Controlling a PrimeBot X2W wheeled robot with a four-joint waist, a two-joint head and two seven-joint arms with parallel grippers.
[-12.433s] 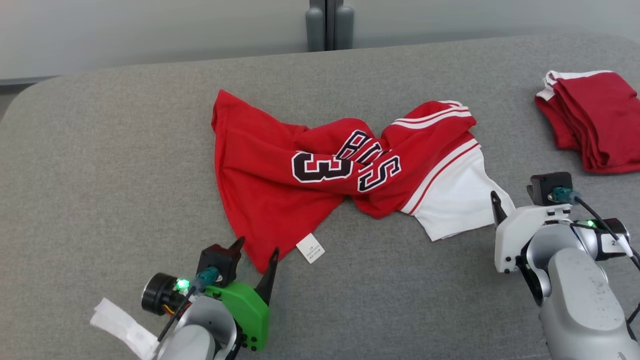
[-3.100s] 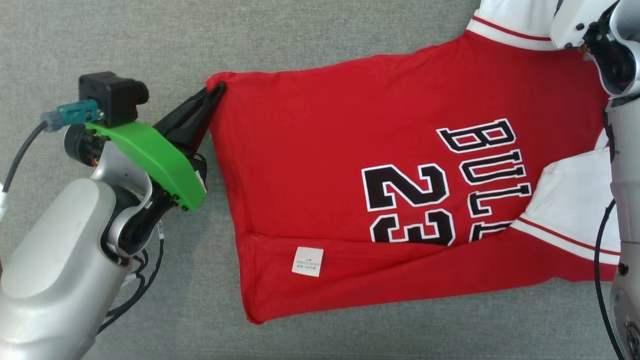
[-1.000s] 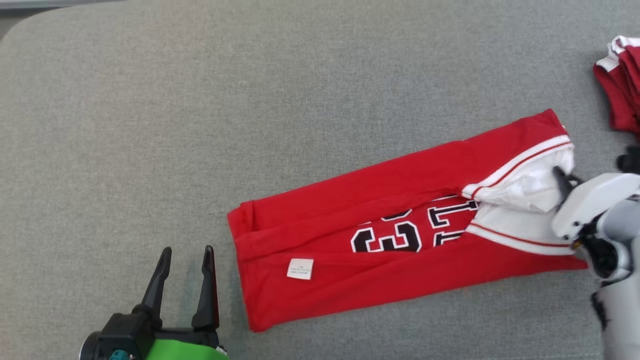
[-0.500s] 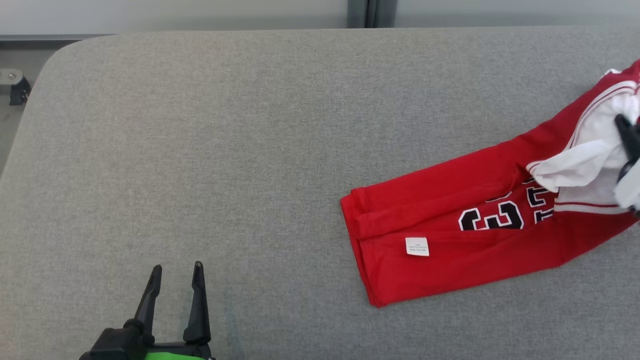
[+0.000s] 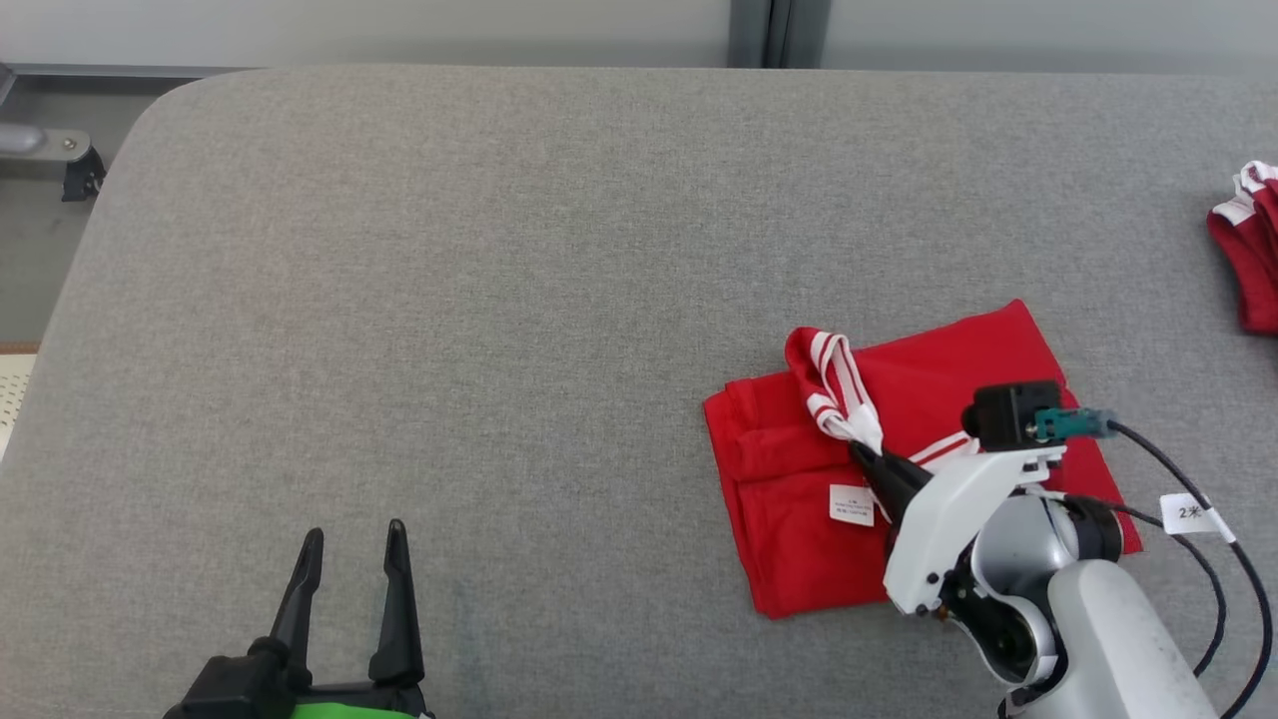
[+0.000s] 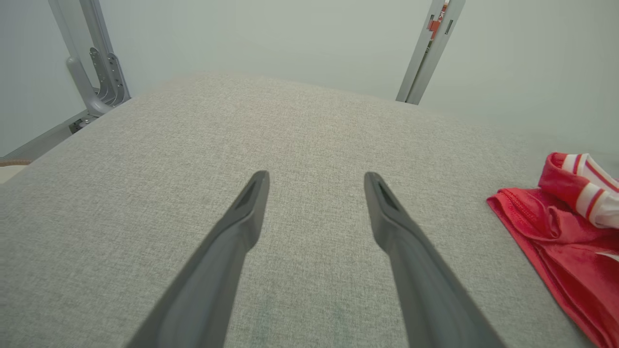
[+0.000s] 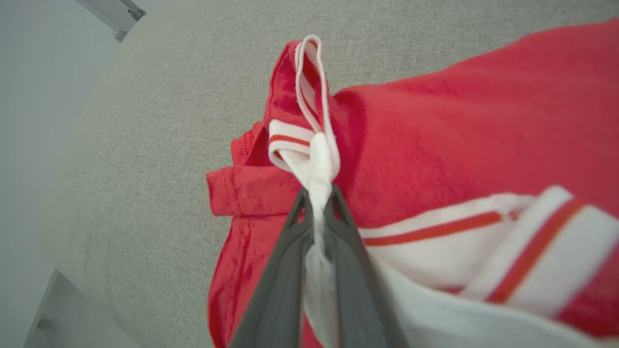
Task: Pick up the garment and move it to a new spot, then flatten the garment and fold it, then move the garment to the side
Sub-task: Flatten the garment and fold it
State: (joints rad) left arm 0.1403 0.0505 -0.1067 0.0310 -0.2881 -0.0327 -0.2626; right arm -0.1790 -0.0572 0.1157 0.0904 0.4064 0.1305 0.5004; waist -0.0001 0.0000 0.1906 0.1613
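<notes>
Right gripper (image 5: 867, 457) clamped on the folded jersey (image 5: 939, 369)
Left gripper (image 5: 351, 549) spread apart, empty; right arm (image 5: 1098, 619) hides the jersey's near corner.

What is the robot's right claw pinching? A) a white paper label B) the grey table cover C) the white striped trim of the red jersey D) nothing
C: the right gripper is shut on the white striped trim of the folded red fabric jersey.

Right tool (image 5: 861, 454) white-shelled, silver arm (image 5: 1108, 619), black cable (image 5: 1123, 430), left tool (image 5: 355, 529) black-fingered, green mount (image 5: 349, 711)
</notes>
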